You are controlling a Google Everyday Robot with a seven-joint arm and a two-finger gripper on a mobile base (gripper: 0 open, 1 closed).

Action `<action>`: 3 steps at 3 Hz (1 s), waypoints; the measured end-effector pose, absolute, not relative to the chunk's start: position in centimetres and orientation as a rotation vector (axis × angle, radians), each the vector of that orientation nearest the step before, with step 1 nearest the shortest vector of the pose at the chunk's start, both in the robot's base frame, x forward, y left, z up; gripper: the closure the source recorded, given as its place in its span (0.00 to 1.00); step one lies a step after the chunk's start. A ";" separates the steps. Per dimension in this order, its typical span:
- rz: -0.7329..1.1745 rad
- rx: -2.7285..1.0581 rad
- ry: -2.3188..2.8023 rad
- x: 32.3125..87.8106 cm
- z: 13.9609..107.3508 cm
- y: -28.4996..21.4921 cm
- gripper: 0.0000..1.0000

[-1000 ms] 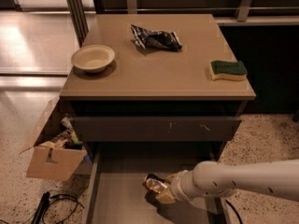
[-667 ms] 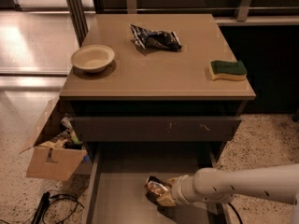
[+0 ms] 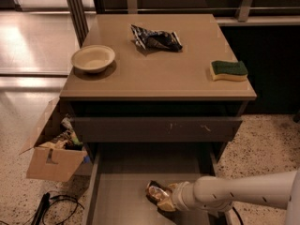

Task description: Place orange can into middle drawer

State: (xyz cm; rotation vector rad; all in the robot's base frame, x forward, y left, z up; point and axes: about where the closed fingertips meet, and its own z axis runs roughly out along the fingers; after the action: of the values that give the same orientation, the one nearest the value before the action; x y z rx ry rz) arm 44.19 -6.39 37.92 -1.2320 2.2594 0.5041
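Note:
The orange can (image 3: 156,193), shiny orange-gold with brown mottling, lies about midway across the open middle drawer (image 3: 117,196), low over its grey floor. My gripper (image 3: 165,199) comes in from the right on a white arm and is closed around the can's right end. I cannot tell whether the can touches the floor. The drawer is pulled out below the closed drawer front (image 3: 154,128) with white scuff marks.
On the cabinet top (image 3: 159,74) are a cream bowl (image 3: 93,58), a dark blue-and-white snack bag (image 3: 154,38) and a green-and-yellow sponge (image 3: 228,70). A cardboard box of clutter (image 3: 55,150) stands on the floor at the left, with black cables (image 3: 47,205) beside it.
My arm and the can have sunk a little lower. The rest has not moved.

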 end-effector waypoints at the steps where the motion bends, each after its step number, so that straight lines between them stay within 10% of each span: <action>1: 0.505 -1.231 2.260 44.2 37.9 -6.4 0.81; 3: 0.505 -1.231 2.260 44.2 37.9 -6.4 0.35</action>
State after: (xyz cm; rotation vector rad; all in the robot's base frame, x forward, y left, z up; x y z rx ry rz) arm 44.17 -6.37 37.87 -1.2315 2.2598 0.5047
